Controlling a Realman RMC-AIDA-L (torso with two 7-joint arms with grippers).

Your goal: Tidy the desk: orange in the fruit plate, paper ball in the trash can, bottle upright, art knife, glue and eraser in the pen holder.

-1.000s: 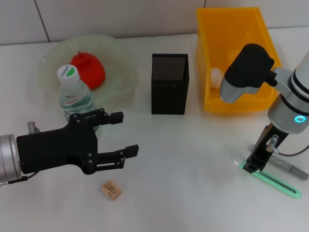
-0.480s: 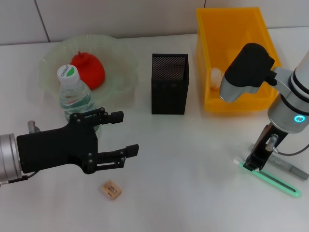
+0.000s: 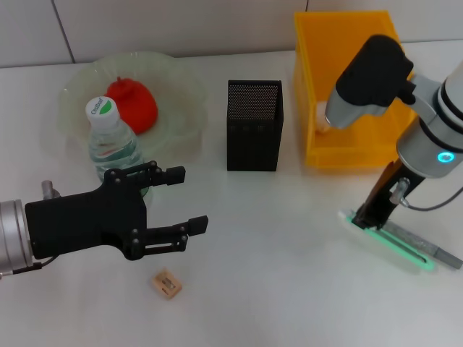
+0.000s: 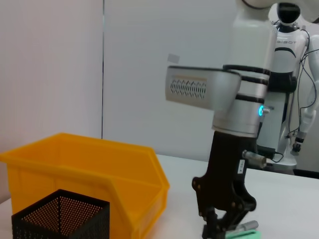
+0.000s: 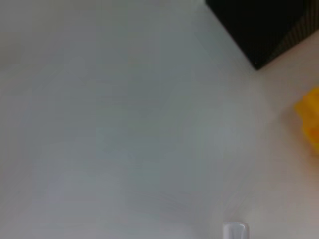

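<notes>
My right gripper is shut on the left end of the green art knife, which slants across the table at the right. The grey glue stick lies just beside the knife. In the left wrist view the same gripper stands over the knife. My left gripper hovers open at the left, empty, in front of the upright bottle. The tan eraser lies below it. The orange sits in the green fruit plate. A white paper ball rests in the yellow trash can. The black mesh pen holder stands mid-table.
The left wrist view shows the yellow bin beside the pen holder, and another robot in the background. In the right wrist view only bare table, the knife's whitish tip, a corner of the pen holder and a bit of yellow bin show.
My right arm has swung left and toward the pen holder, and the art knife has shifted up and left with the gripper. The left arm has not moved.
</notes>
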